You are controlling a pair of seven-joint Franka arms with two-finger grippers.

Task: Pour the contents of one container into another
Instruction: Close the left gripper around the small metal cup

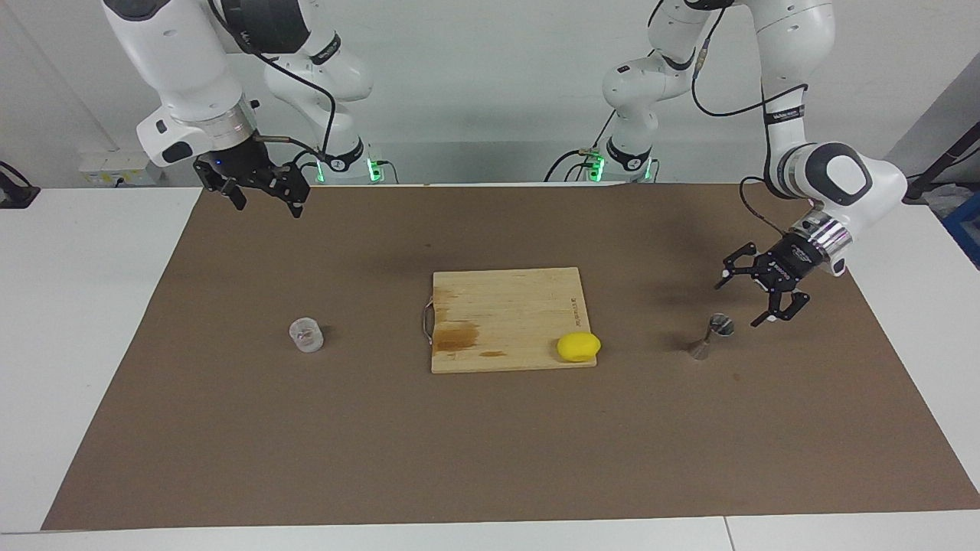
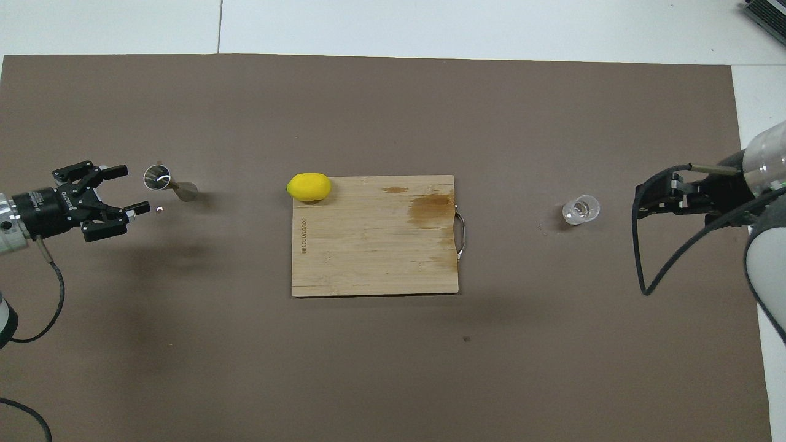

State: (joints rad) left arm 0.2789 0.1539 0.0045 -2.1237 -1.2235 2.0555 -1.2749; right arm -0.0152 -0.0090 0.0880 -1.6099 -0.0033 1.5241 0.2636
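A small clear cup (image 1: 306, 334) (image 2: 581, 209) stands on the brown mat toward the right arm's end of the table. The steel hourglass jigger (image 1: 712, 335) (image 2: 169, 182) stands on the mat toward the left arm's end. My left gripper (image 1: 739, 304) (image 2: 135, 188) hangs low just beside the jigger on the left arm's side, open, its fingertips pointing at the jigger without touching it. My right gripper (image 1: 268, 207) (image 2: 640, 201) waits open and raised over the mat's edge by its base, apart from the cup.
A wooden cutting board (image 1: 505, 306) (image 2: 368, 245) with a metal handle lies mid-mat between cup and jigger. A yellow lemon (image 1: 578, 346) (image 2: 309, 186) rests at the board's corner nearest the jigger. A tiny shiny speck (image 2: 159, 210) lies beside the jigger.
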